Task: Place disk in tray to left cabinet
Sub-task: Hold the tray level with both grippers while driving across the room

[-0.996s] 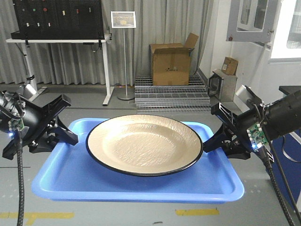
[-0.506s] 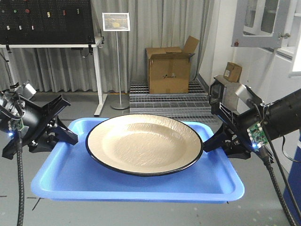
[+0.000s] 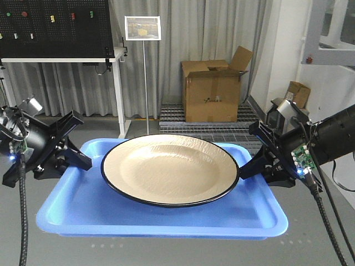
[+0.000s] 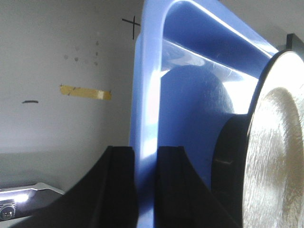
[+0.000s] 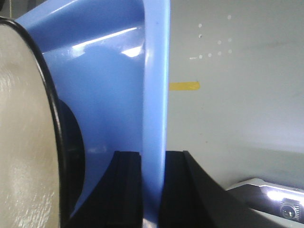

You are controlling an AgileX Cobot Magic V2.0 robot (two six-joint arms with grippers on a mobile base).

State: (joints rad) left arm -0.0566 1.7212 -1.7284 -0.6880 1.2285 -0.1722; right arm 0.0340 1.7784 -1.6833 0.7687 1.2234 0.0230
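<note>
Tray (image 3: 166,219) held aloft over the floor (image 3: 166,252), disk (image 3: 169,166) lying loose at its middle. Left gripper (image 4: 145,156) and right gripper (image 5: 152,161) each pinch an end rim; thin hold. Risks: uneven arm heights tilt the tray and the glossy disk slides, or a rim slips free. Left cabinet not in view.

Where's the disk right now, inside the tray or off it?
Inside. The disk sits within the raised rim of the tray, roughly centred, with blue floor showing around it.
</note>
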